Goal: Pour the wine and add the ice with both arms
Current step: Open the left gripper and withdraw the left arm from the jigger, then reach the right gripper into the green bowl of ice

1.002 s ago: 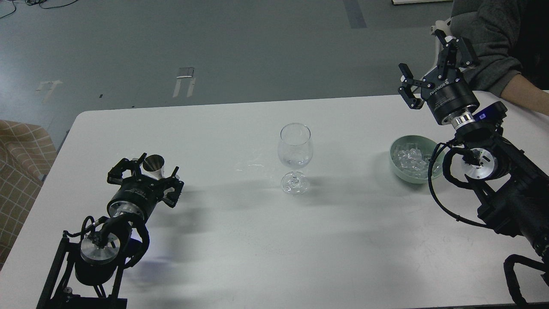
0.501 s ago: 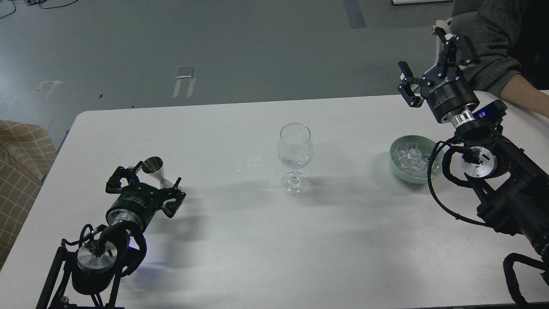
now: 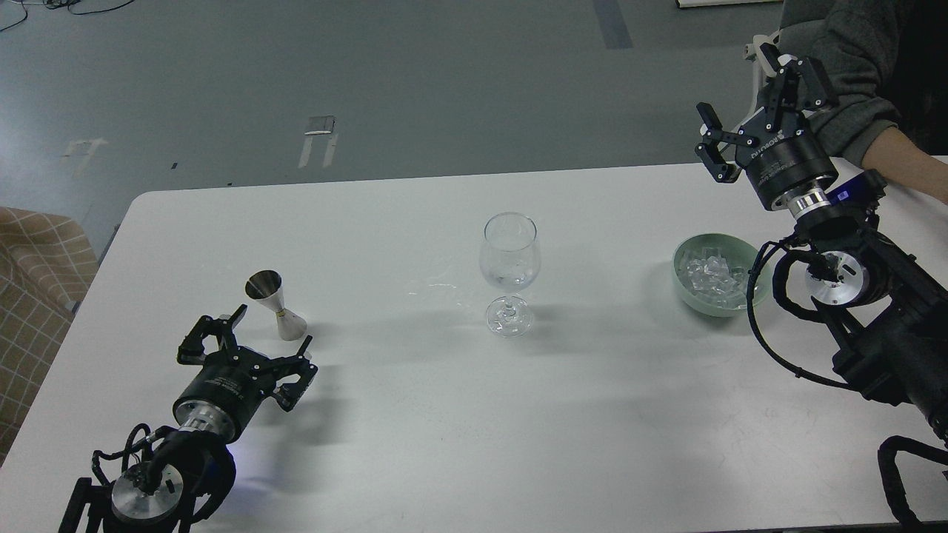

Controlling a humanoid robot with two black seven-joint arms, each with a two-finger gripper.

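Note:
A clear stemmed wine glass (image 3: pixel 509 270) stands upright at the table's middle, with a little clear wine (image 3: pixel 508 280) in the bottom of its bowl. A steel jigger (image 3: pixel 275 304) stands upright at the left. My left gripper (image 3: pixel 255 337) is open and empty, just in front of the jigger and apart from it. A pale green bowl (image 3: pixel 689 290) at the right holds several clear ice cubes (image 3: pixel 712 270). My right gripper (image 3: pixel 748 96) is open and empty, raised beyond the bowl near the table's far edge.
A person's grey-sleeved arm (image 3: pixel 852 81) rests on the table's far right corner, close behind my right gripper. A few wet spots (image 3: pixel 437 287) lie on the white table (image 3: pixel 415 414) left of the glass. A checked cushion (image 3: pixel 37 274) sits off the left edge.
My left gripper has pulled back toward me from around the jigger, which now stands free. My right gripper has drifted slightly right and away from the bowl.

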